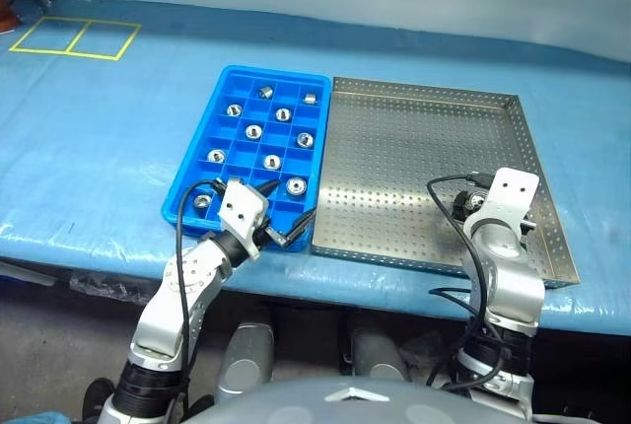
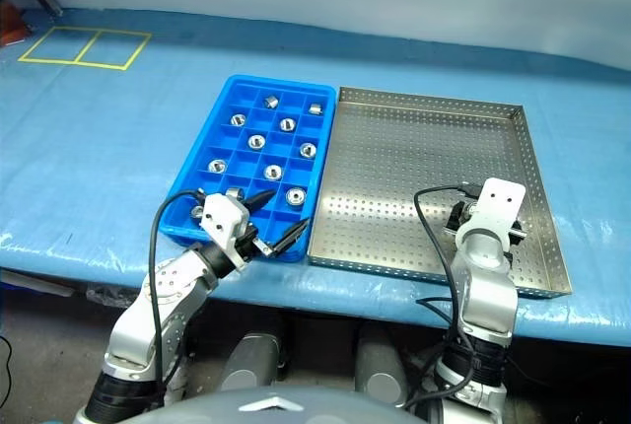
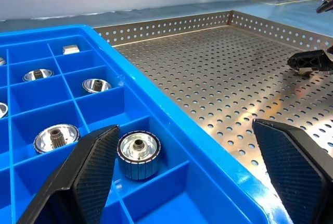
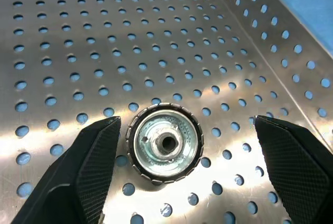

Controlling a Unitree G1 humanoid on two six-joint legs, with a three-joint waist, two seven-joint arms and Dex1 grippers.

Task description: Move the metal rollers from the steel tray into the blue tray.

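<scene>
Right wrist view has the right hand point(image 4: 179, 174) spread wide over the steel tray point(image 4: 78, 36), holding nothing: one metal roller point(image 4: 165, 143) lies on the perforated floor between its fingers, nearer one finger point(image 4: 88, 166). The left hand point(image 1: 280, 215), also wide open and empty, hangs over the near corner of the blue tray point(image 1: 187, 179), where other rollers point(image 1: 253, 132) sit in separate compartments on the bench point(image 1: 89, 148).
</scene>
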